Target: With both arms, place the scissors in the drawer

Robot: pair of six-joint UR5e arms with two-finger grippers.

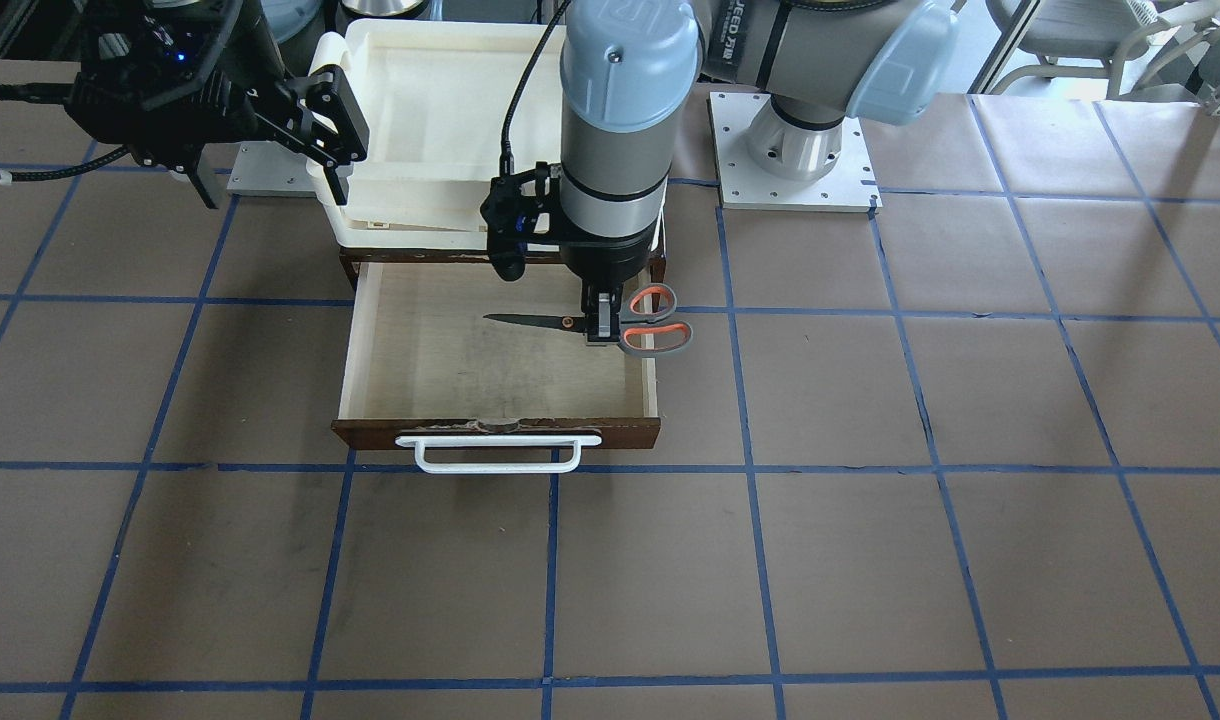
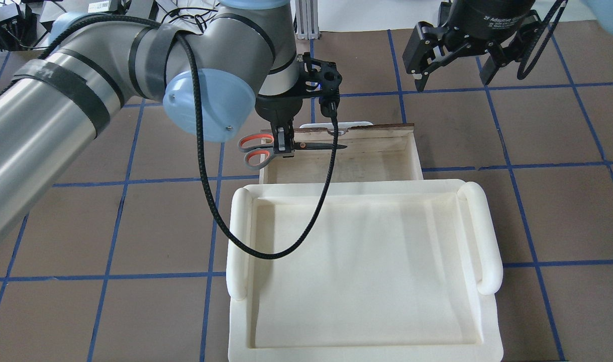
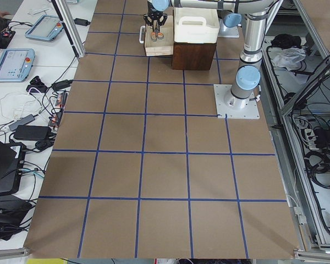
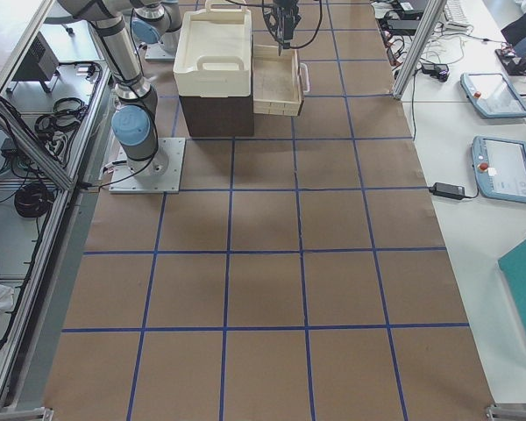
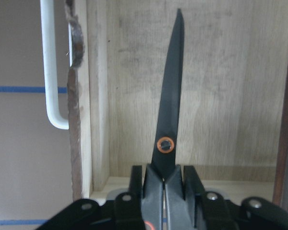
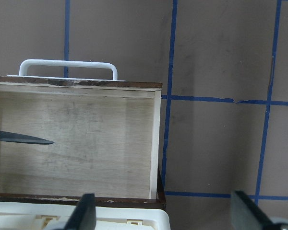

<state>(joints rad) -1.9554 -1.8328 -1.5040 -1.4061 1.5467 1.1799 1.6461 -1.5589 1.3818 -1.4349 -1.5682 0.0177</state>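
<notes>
The drawer (image 1: 400,400) stands pulled open, its pale plywood floor bare and its white bar handle (image 1: 498,455) toward the operators' side. My left gripper (image 1: 599,325) is shut on the scissors (image 1: 610,322) near the pivot. It holds them over the drawer's edge, blades pointing across the inside and the orange-lined loops (image 1: 653,320) hanging outside the side wall. The left wrist view shows the dark blades (image 5: 170,96) and orange pivot dot (image 5: 165,144) above the drawer floor. My right gripper (image 2: 449,70) is open and empty, raised beyond the drawer's far corner (image 2: 407,141).
A cream-white plastic tray (image 2: 487,236) sits on top of the dark brown cabinet (image 3: 193,55) behind the drawer. My left arm's black cable (image 2: 206,176) hangs over the tray. Brown table paper with blue tape lines surrounds the drawer.
</notes>
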